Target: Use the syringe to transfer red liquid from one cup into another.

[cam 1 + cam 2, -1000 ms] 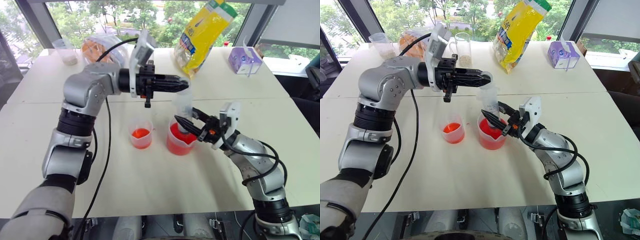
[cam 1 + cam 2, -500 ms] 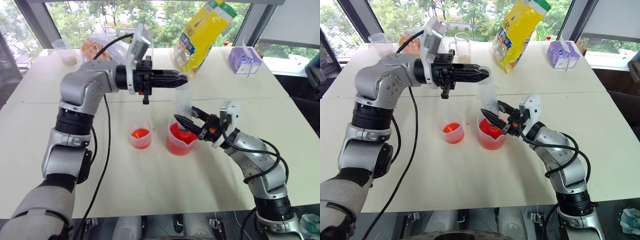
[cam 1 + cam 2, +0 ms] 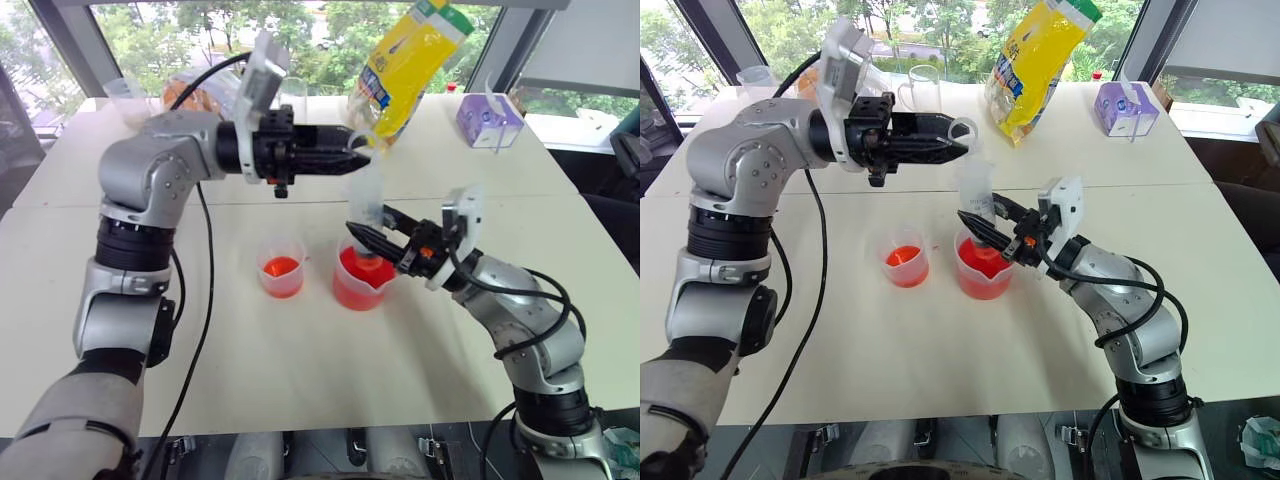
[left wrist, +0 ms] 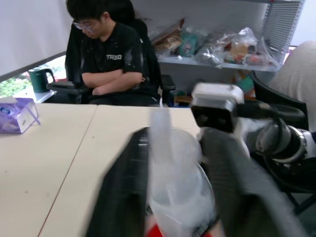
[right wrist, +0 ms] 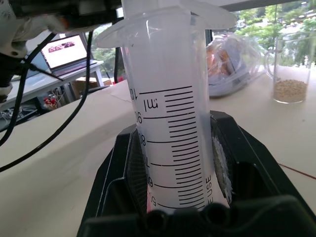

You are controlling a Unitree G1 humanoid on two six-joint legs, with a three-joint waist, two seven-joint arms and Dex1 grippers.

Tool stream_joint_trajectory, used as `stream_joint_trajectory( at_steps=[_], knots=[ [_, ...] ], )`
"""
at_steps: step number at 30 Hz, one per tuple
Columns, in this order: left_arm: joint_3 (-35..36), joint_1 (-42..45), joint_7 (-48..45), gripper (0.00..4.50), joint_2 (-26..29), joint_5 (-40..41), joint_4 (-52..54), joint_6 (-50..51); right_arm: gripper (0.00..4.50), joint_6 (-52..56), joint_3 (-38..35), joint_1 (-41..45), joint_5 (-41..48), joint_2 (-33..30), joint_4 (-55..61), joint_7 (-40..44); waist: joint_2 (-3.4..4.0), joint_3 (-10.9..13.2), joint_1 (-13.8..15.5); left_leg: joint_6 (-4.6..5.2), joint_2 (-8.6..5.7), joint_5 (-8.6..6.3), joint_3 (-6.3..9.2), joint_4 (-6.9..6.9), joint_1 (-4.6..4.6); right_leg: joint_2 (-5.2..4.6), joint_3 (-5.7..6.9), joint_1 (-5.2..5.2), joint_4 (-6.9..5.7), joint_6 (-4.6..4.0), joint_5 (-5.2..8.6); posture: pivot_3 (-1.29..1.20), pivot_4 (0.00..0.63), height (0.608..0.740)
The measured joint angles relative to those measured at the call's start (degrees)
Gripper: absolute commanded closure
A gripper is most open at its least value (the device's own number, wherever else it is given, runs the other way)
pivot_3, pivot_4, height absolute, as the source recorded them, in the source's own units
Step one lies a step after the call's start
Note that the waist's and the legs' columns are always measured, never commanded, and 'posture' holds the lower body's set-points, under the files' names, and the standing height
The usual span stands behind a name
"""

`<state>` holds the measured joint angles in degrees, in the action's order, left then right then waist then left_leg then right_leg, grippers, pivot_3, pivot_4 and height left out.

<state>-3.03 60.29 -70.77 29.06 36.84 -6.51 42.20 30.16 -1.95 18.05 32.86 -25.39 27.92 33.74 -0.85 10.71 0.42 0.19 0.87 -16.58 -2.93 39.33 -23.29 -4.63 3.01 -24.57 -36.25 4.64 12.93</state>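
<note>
The large clear plastic syringe (image 3: 366, 205) with printed graduation marks stood upright at the centre of the frame, its lower end inside the wide clear plastic beaker (image 3: 362, 280) that held the bright red-orange liquid (image 3: 360, 272). The right gripper (image 3: 366, 238), reaching in from the right of the frame, was clamped on the lower barrel of the syringe just above the beaker's rim; in the right wrist view its black fingers (image 5: 224, 153) pressed on either side of the graduated barrel. The left gripper (image 3: 358, 157) reached level from the upper left of the frame to the white plunger top of the syringe. In the left wrist view its two fingers (image 4: 122, 197) stood apart on either side of the plunger top; whether they touched it could not be told.

Just left of the beaker stood the small clear plastic cup (image 3: 281, 266) with a plain rim, with a little red liquid in its bottom. Both cups rested on the white bench (image 3: 300, 350). At the top of the frame, a yellow plastic bag (image 3: 405, 65) stood on the far side of the bench, with a small purple box (image 3: 489, 120) to its right.
</note>
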Motion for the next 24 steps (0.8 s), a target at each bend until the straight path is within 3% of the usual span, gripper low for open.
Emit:
stream_joint_trajectory(
  at_steps=[9,15,24],
  knots=[
    [9.0,-1.0,2.8,1.35,7.8,3.2,-0.2,2.7,3.07,1.6,-1.3,6.8,2.3,-0.1,0.2,-0.9,0.01,0.0,-0.7,0.00,0.03,0.00,0.01,0.00,0.00,0.00,0.00,-0.02,-0.03,0.00,0.00,0.00,0.150,0.740],
    [14.4,1.0,4.4,1.35,14.0,3.8,-3.5,2.9,3.07,2.2,-1.0,16.9,6.1,5.3,-3.9,-1.7,0.00,0.0,-1.1,-0.02,0.06,0.01,0.04,0.00,0.00,-0.02,0.03,-0.02,-0.08,0.00,0.00,0.00,0.150,0.740],
    [16.4,-0.6,6.2,1.35,18.2,6.4,2.0,6.0,3.07,-5.1,9.9,21.9,0.8,15.4,-19.5,5.8,0.00,0.0,-1.2,-0.01,0.04,0.01,0.00,0.00,-0.04,-0.09,0.01,-0.03,-0.05,0.01,0.00,0.00,0.150,0.740]
  ],
)
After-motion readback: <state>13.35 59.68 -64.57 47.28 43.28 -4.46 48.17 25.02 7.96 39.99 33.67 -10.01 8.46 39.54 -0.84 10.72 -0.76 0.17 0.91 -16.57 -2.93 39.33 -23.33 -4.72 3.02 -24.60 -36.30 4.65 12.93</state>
